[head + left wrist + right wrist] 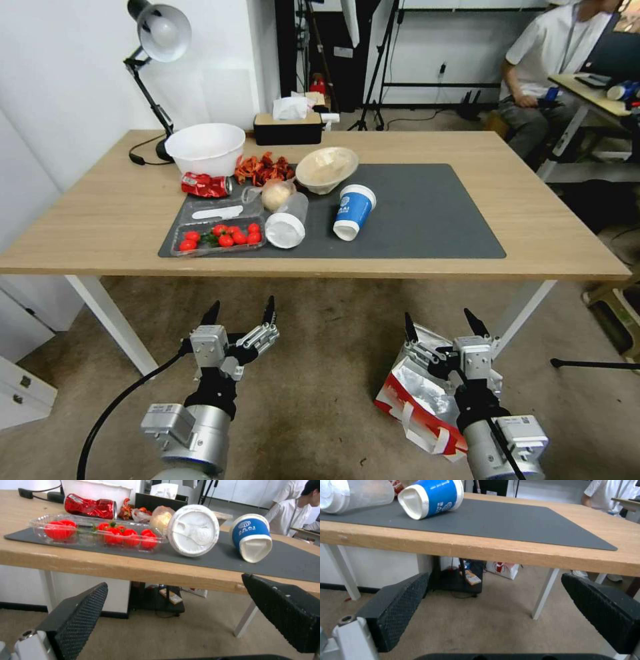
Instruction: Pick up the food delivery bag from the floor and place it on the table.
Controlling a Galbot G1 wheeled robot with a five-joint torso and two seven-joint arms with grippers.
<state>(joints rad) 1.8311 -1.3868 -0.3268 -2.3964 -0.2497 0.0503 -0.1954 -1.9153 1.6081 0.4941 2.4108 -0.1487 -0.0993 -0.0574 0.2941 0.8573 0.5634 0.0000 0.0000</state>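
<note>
Pre-grasp step, nothing lifted yet. Food delivery bag point(427, 400) lying on the floor point(320, 373) at lower right of the head view, foil lining showing, partly hidden behind the right arm. Right gripper point(448, 321) hovering above the bag, fingers spread wide, holding nothing. Left gripper point(240, 310) at lower left, also spread and empty, well apart from the bag. Table point(547, 220) across the middle of the frame, dark mat point(427, 213) bare on its right half; blue cup point(353, 211) and clutter crowded on the left half. Next move likely calls for lowering the right gripper onto a handle or the bag rim, closing, then lifting clear of the table edge.
</note>
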